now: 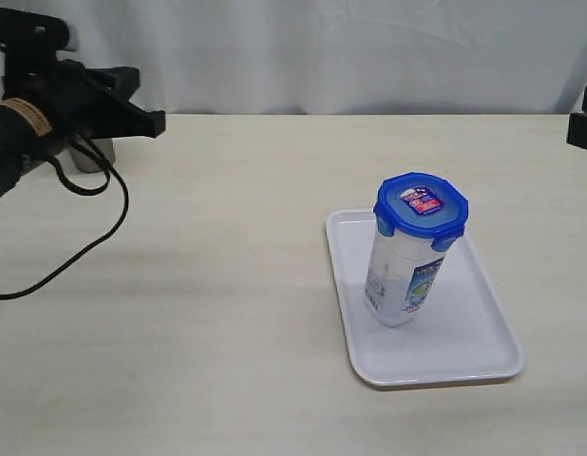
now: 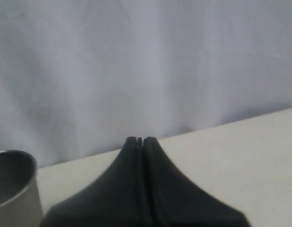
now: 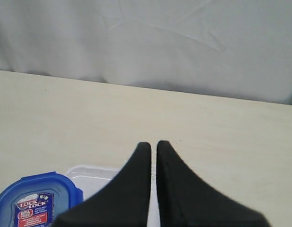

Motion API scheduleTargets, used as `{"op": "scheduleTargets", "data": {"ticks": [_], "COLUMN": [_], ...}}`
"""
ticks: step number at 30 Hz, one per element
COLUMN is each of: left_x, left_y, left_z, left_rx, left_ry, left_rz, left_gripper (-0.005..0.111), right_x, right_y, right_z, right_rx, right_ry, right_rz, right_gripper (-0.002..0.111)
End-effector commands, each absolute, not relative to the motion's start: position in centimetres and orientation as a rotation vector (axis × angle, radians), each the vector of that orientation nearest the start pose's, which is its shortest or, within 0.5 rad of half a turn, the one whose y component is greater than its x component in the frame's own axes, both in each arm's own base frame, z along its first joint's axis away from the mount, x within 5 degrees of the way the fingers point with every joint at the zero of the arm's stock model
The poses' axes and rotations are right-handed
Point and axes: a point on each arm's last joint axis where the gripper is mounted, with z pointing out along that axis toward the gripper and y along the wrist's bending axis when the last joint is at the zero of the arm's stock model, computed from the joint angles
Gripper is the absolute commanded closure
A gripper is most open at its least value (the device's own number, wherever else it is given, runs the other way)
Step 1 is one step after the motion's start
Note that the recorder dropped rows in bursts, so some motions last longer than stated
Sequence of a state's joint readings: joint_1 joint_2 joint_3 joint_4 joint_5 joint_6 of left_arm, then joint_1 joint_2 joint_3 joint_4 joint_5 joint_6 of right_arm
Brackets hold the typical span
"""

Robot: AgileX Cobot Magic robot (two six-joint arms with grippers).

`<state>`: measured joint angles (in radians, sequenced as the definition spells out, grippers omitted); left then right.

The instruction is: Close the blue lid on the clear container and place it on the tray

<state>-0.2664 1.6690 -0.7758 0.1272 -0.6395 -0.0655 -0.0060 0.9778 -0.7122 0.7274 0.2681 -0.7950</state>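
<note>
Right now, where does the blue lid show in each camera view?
Exterior: the blue lid sits on the clear container, right of centre.
Left wrist: not in view.
Right wrist: the lid is cut off at the frame edge, beside the right gripper.
Shared landmark: the tray, its rim beside the lid.

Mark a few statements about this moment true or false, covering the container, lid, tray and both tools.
1. The clear container stands on the tray. True.
2. The blue lid lies beside the tray. False: it sits on top of the container.
3. The left tool is shut and empty. True.
4. The right tool grips the container. False: it is shut on nothing, apart from the container.
5. The grey cup stands on the tray. False: it stands on the table by the left tool.
</note>
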Motion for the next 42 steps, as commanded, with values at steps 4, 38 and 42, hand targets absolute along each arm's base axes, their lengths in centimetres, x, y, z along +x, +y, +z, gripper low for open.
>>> {"op": "scheduleTargets", "data": {"ticks": [4, 38, 42], "left_x": [27.8, 14.6, 14.6], "left_y": [-7.6, -4.0, -4.0], "left_z": [27.4, 33.6, 33.6], "left_rx": [0.223, 0.138, 0.138], "left_ry": [1.560, 1.392, 1.392], "left_rz": [-0.204, -0.280, -0.280], "left_gripper": [0.107, 0.107, 0.107], "right_x": [16.8, 10.4, 10.4], "right_y": [1.1, 0.0, 0.0], "right_z": [35.0, 36.1, 36.1], "right_rx": [-0.132, 0.102, 0.102], "right_ry": [1.731, 1.432, 1.432], "right_rz": [0.074, 0.124, 0.124], "right_gripper": [0.104, 0.104, 0.104]}}
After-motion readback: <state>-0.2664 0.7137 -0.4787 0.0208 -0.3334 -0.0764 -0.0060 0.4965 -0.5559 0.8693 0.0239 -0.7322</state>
